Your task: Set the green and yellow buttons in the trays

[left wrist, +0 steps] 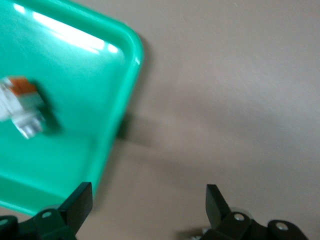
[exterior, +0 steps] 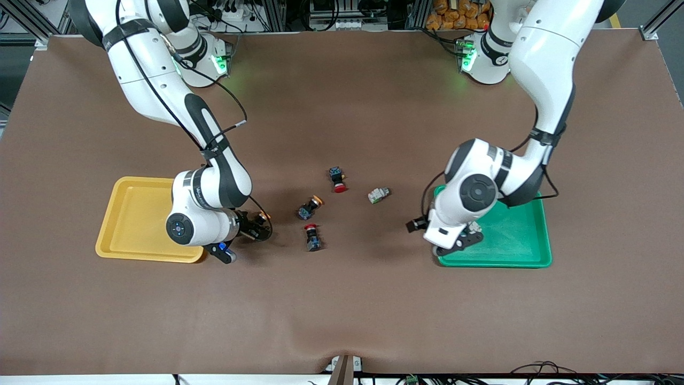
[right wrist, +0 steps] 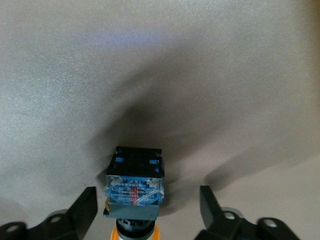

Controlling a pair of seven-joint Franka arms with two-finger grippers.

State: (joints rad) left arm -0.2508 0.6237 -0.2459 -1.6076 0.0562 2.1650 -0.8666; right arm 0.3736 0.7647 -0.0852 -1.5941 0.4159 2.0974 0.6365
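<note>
Left tool (left wrist: pixel 145 210) open above green tray (left wrist: pixel 125 100) rim; right tool (right wrist: pixel 147 207) open astride yellow-capped button (right wrist: pixel 134 185).

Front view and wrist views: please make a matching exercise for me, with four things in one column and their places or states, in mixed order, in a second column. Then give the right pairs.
Things:
1. left gripper
2. right gripper
3. green tray
4. yellow tray

Places or states:
A. lies at the right arm's end of the table
B. open, fingers on either side of a yellow-capped button
C. holds one white-grey button
D. open and empty, at the green tray's edge

Pairs: 1-D, 2-B, 3-C, 4-A
</note>
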